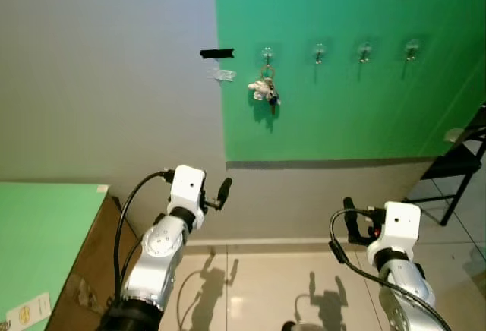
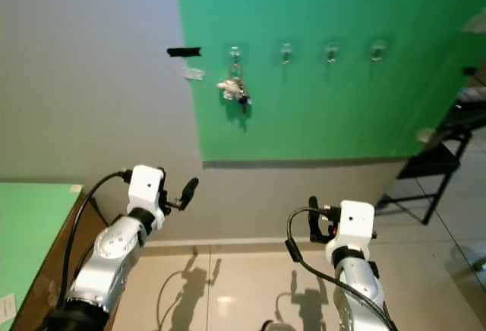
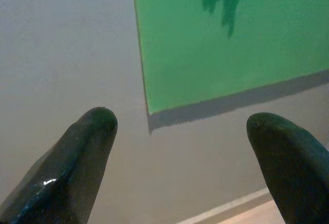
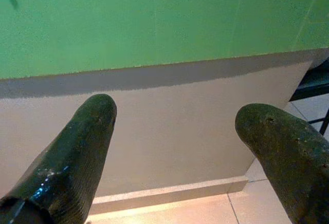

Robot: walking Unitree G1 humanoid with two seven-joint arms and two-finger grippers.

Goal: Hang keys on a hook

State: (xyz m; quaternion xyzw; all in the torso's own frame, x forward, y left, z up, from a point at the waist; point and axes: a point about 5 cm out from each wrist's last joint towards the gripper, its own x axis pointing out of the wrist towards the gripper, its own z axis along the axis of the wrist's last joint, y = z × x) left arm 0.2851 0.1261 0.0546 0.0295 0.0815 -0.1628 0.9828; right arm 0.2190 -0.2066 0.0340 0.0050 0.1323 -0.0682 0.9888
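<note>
Keys (image 1: 265, 89) hang on the hook (image 1: 267, 55) above both empty, wide-open end effectors (image 3: 180, 131) (image 4: 175, 126); hanging looks done, so lowering arms remains.

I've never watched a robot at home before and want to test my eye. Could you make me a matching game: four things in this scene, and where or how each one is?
Things:
1. bunch of keys with a pale fob
2. strip of black tape
3. black metal chair
4. robot's left hand

States:
A. standing on the tiled floor at the far right
B. open, holding nothing, below the hooks
C. hanging from the leftmost hook on the green panel
D. stuck across the left edge of the green panel

Pairs: 1-C, 2-D, 3-A, 4-B
</note>
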